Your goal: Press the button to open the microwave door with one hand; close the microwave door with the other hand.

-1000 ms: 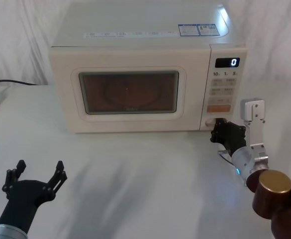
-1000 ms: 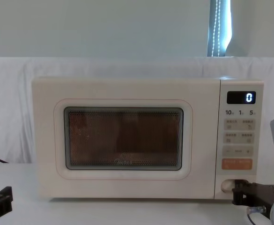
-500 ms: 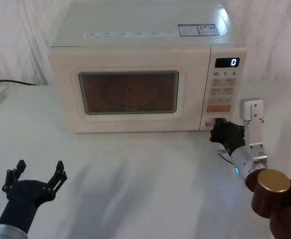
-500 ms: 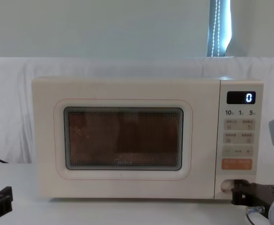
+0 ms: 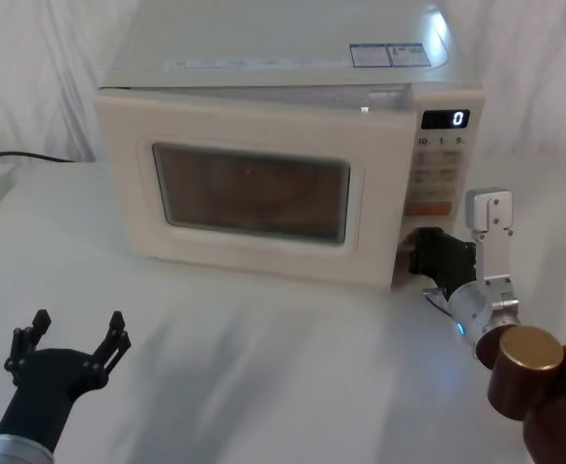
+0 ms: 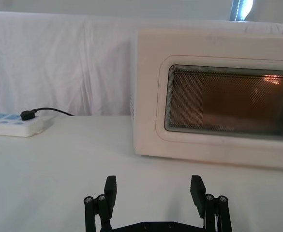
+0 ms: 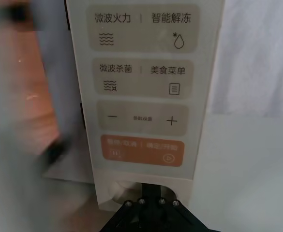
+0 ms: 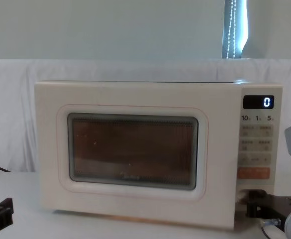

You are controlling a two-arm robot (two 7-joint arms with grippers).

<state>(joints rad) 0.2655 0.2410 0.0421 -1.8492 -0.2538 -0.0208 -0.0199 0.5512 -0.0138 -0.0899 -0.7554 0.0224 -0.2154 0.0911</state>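
Door released, swinging ajar.
Left gripper (image 5: 74,340) waits spread and empty at the bench's near-left corner; right gripper (image 5: 435,253), shut, presses the button (image 7: 131,186); withdraw straight back, clear of the microwave door (image 5: 253,193).

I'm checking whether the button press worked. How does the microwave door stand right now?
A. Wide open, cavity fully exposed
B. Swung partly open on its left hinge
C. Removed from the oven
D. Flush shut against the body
B: in the head view the microwave door stands angled out from the control panel, its right edge forward, with the right gripper at the panel's base.
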